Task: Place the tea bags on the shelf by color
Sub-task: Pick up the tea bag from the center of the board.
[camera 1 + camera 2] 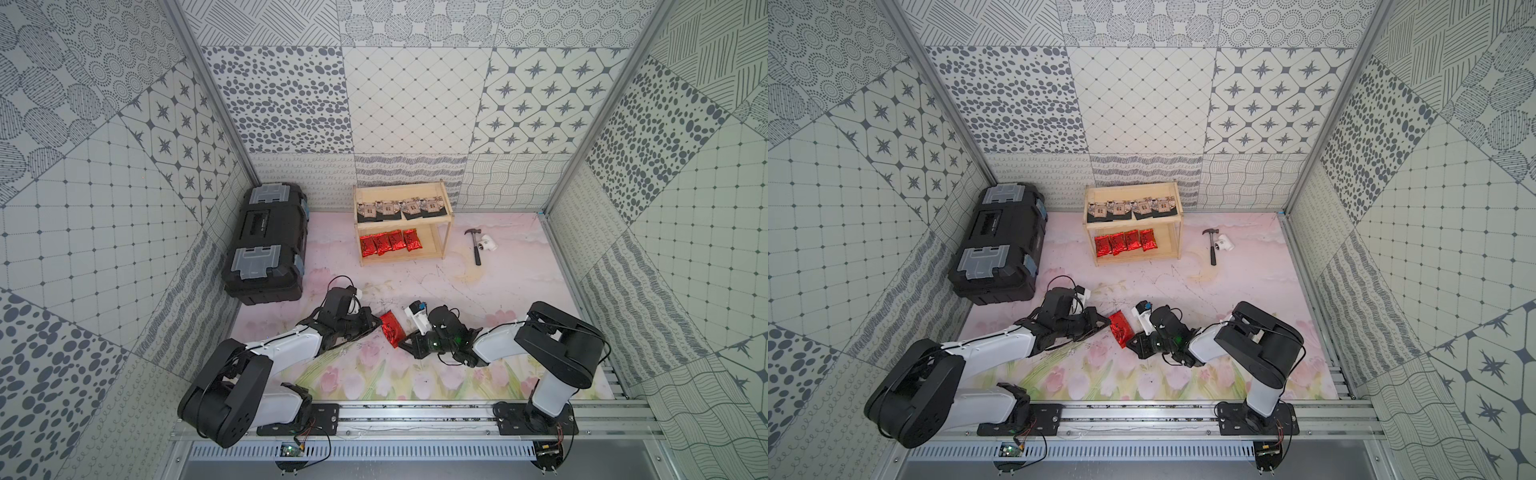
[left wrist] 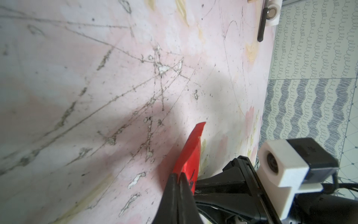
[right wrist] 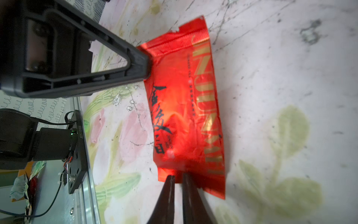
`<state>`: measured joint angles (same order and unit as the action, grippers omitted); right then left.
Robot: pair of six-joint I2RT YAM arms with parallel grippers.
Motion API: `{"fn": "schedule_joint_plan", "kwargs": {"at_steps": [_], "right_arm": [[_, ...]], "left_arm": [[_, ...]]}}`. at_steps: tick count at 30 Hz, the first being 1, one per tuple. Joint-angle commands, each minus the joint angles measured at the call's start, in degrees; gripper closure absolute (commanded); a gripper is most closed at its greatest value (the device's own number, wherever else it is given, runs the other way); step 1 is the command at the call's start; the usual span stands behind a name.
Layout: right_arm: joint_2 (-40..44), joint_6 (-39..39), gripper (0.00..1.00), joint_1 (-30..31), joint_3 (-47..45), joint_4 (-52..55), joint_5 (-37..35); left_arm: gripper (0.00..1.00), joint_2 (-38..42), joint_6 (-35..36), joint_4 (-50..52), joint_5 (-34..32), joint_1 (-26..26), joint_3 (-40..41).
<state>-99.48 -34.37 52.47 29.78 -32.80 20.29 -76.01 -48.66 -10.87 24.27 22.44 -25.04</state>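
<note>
One red tea bag (image 1: 390, 328) (image 3: 186, 108) hangs just above the floral mat, between my two grippers. My left gripper (image 1: 379, 322) (image 2: 178, 174) is shut on its far top corner; the left wrist view shows the pouch (image 2: 191, 151) edge-on. My right gripper (image 1: 401, 344) (image 3: 178, 175) pinches the pouch's near bottom seam with narrow jaws. At the back stands the shelf (image 1: 446, 199) of pale wood. Several black tea bags (image 1: 401, 208) lie on its upper tier and several red ones (image 1: 390, 242) on the lower tier, in both top views.
A black toolbox (image 1: 266, 241) with grey latches stands at the back left. A hammer (image 1: 476, 245) and a white fitting (image 1: 488, 242) lie right of the shelf. Patterned walls close in three sides, and the arms' rail (image 1: 415, 411) runs along the front.
</note>
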Motion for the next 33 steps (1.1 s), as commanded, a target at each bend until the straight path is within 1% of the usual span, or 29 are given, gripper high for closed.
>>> {"fn": "schedule_joint_plan", "kwargs": {"at_steps": [1,2,5,7,8,9,10,11,12,14,17,21,24,27,30,33], "right_arm": [[1.0,-0.75,0.81,-0.53,-0.25,0.07,0.23],[2.24,-1.06,0.76,-0.77,-0.25,0.82,0.23],[7.66,-1.58,0.74,-1.28,0.49,4.29,-0.97],[12.18,-2.6,0.72,-1.27,0.89,7.66,-3.85],[14.59,-4.4,0.67,-1.31,0.85,8.51,-6.58],[16.8,-6.71,0.61,-1.29,0.89,9.53,-10.04],[18.79,-9.94,0.57,-1.29,0.89,11.13,-13.97],[21.06,-13.69,0.55,-1.3,0.85,12.38,-17.7],[23.2,-17.11,0.55,-1.29,-0.08,12.81,-21.19],[27.2,-24.74,0.55,-1.38,-2.24,12.17,-25.44],[31.86,-33.23,0.54,-1.76,-4.61,11.64,-28.48],[35.17,-40.08,0.49,-3.37,-7.46,7.7,-27.56],[34.72,-43.51,0.43,-4.76,-8.49,3.41,-23.99],[30.66,-45.91,0.4,-7.05,-8.4,-3.15,-17.96],[25.38,-47.58,0.4,-8.11,-7.91,-10.38,-13.94],[21.5,-47.59,0.41,-8.84,-6.91,-17.14,-10.71]], "left_arm": [[1.0,-0.02,2.15,1.49,-1.9,0.2,-1.25],[1.0,0.11,1.98,1.9,-1.94,0.25,-1.51],[1.0,1.04,0.83,3.16,-1.8,0.24,-2.01],[1.0,2.41,-0.93,3.38,-1.69,0.17,-2.24],[1.0,3.1,-2.22,3.28,-1.76,0.23,-2.37],[1.0,3.92,-3.7,2.98,-1.77,0.24,-2.6],[1.0,4.58,-5.51,2.27,-1.7,0.28,-2.73],[1.0,5.12,-7.23,1.2,-1.67,0.33,-2.74],[1.0,5.57,-9.23,0.01,-1.75,0.19,-2.79],[1.0,6.09,-12.49,-3.1,-1.79,0.02,-2.91],[1.0,5.47,-15.78,-7.83,-0.49,-0.32,-4.48],[1.0,3.91,-19.8,-14.93,2.09,-0.46,-5.79],[1.0,2.96,-22.85,-19.55,3.42,-0.86,-5.9],[1.0,2.2,-25.42,-23.38,5.19,-1.32,-5.92],[1.0,2.2,-27.0,-25.77,6.05,-1.51,-5.86],[1.0,2.0,-28.58,-27.45,7.06,-1.78,-6.24]]}}
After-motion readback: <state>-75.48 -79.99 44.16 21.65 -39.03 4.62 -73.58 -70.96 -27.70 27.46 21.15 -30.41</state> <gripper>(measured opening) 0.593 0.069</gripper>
